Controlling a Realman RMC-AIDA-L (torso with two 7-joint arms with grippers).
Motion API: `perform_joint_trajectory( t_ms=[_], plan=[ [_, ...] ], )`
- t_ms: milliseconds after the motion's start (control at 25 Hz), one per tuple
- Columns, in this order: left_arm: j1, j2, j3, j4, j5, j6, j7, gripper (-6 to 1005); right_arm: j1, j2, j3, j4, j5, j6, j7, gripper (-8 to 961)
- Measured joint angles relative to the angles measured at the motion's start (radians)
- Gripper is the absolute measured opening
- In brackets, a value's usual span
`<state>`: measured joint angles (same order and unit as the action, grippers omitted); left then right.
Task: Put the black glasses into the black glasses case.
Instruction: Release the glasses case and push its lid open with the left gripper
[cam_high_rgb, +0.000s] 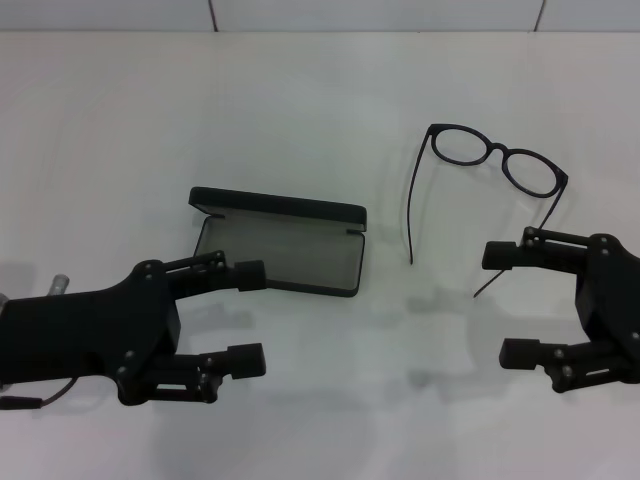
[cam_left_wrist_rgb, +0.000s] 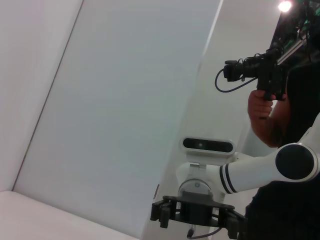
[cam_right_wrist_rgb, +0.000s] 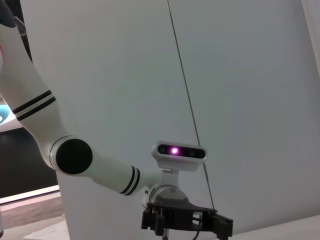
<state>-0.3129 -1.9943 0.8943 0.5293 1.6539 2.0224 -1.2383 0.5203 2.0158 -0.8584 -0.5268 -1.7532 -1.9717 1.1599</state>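
Observation:
The black glasses (cam_high_rgb: 497, 165) lie unfolded on the white table at the right, lenses toward the back, temple arms reaching toward me. The black glasses case (cam_high_rgb: 283, 240) lies open at the centre, lid tipped back, grey lining showing, nothing inside. My left gripper (cam_high_rgb: 248, 318) is open and empty, raised at the front left, its upper finger just in front of the case's near edge. My right gripper (cam_high_rgb: 510, 303) is open and empty at the front right, just right of the glasses' right temple tip. Neither wrist view shows the glasses or the case.
The white table (cam_high_rgb: 300, 110) runs back to a pale wall. The left wrist view shows the right arm's gripper (cam_left_wrist_rgb: 197, 214) and a person with a camera (cam_left_wrist_rgb: 267, 95). The right wrist view shows the left arm's gripper (cam_right_wrist_rgb: 185, 220).

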Motion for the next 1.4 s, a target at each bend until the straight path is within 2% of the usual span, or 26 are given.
perform_joint_trajectory(
  t_ms=[480,680,840,1000,1080,1120,1240,1400],
  plan=[
    [-0.004,0.001,-0.008,-0.002,0.001,-0.002,-0.009,861,0.009,0.000,0.001,0.006,0.003,0.009,0.000,887],
    [-0.008,0.001,-0.051,0.021,0.004,-0.004,-0.059,861,0.008,0.000,-0.006,0.007,0.003,0.027,0.000,886],
    [-0.024,0.013,-0.115,0.148,0.014,-0.011,-0.199,862,0.001,0.000,-0.001,0.008,0.003,0.030,0.000,886],
    [-0.037,0.037,-0.131,0.390,0.077,-0.098,-0.340,861,-0.012,0.000,0.001,0.012,0.009,0.039,0.001,885],
    [-0.069,0.047,-0.130,0.519,0.157,-0.153,-0.414,860,-0.018,0.000,0.002,0.022,0.014,0.045,0.001,885],
    [-0.083,0.046,-0.130,0.547,0.186,-0.160,-0.428,860,-0.021,-0.001,0.002,0.028,0.016,0.049,0.001,885],
    [-0.158,0.025,-0.124,0.660,0.340,-0.178,-0.477,858,-0.027,0.000,0.002,0.052,0.024,0.070,0.000,885],
    [-0.269,-0.048,-0.119,0.726,0.595,-0.187,-0.487,858,-0.033,0.000,0.003,0.079,0.041,0.084,0.000,884]
  ],
)
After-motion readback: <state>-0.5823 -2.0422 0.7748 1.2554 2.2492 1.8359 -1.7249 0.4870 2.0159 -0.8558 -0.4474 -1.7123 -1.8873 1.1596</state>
